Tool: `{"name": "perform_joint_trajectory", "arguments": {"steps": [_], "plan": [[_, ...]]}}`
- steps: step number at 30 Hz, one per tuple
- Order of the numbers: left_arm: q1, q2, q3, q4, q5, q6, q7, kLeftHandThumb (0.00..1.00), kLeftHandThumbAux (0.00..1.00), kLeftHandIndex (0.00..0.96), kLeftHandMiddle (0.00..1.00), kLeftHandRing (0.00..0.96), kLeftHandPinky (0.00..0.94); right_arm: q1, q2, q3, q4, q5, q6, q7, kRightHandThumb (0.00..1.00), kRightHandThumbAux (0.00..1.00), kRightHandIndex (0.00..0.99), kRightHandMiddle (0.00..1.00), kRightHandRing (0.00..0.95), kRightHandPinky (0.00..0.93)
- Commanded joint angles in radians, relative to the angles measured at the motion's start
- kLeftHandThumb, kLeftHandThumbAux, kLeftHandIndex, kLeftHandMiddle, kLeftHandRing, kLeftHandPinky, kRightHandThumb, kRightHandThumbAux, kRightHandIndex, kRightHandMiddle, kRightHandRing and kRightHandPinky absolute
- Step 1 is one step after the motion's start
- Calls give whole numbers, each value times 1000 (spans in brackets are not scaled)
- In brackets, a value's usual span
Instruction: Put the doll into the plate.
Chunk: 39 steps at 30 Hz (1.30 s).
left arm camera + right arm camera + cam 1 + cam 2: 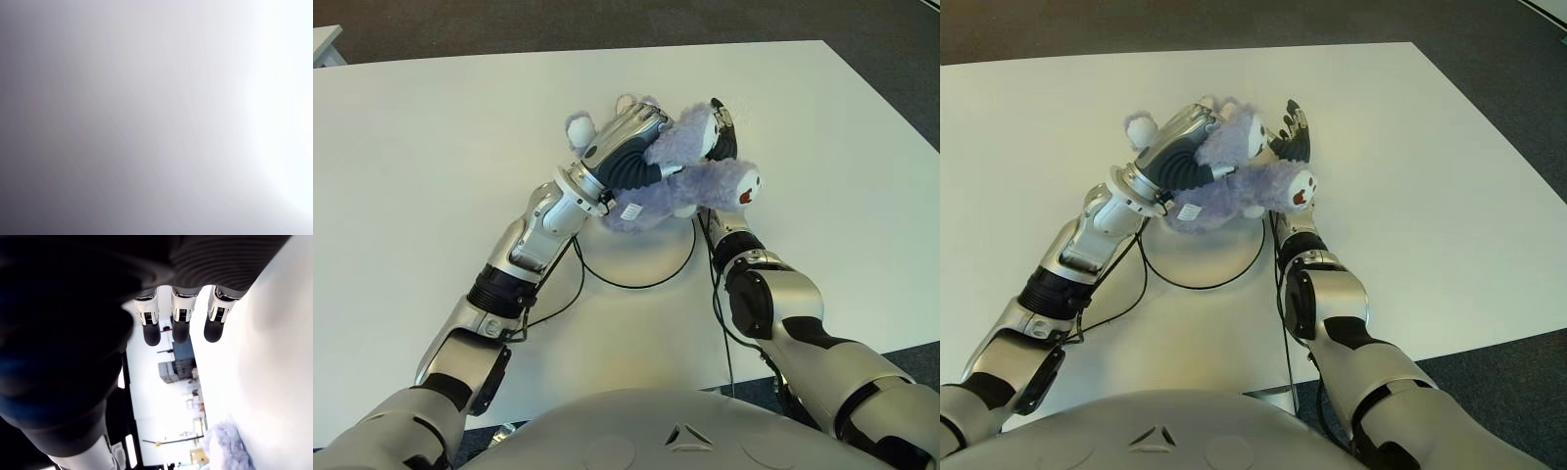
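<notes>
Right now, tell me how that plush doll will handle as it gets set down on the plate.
The doll looks soft and floppy: its fuzzy limbs splay out around the left hand gripping it. It is probably light for its bulk. The fur likely gives good grip, and it should slump rather than roll on the plate. The right hand shows beside it, fingers extended.

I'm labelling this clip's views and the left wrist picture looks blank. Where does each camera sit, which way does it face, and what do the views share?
Left eye view: on the head, looking down at the white table; both arms show, left hand gripping the purple doll over the plate.
Right eye view: same scene from slightly to the right; right hand beside the doll.
Left wrist view: pressed close, only a pale blur.
Right wrist view: along its own straight fingers, with doll fur at the edge.
Shared: the doll.
</notes>
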Motion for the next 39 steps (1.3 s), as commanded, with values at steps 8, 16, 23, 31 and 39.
{"name": "perform_joint_trajectory", "arguments": {"steps": [8,16,23,31,39], "plan": [[25,-25,-7,18,-14,-34,2,887,650,726,829,839,851,47,12,-2,22,5,12,5,209,871,101,59,40,75],[38,-36,-11,17,-33,-32,-7,895,647,725,831,841,853,47,14,-5,22,9,11,4,218,865,107,57,38,78],[55,-46,-12,16,-24,-43,6,902,643,728,832,842,853,47,15,-10,21,14,9,5,235,863,119,61,39,79],[77,-57,-11,10,-23,-44,6,900,639,730,831,841,838,47,14,-13,22,16,14,9,243,859,142,75,49,83],[116,-58,-16,-34,-61,-11,-39,906,648,737,833,843,846,47,15,-16,21,19,15,16,225,873,115,75,48,82]]}}
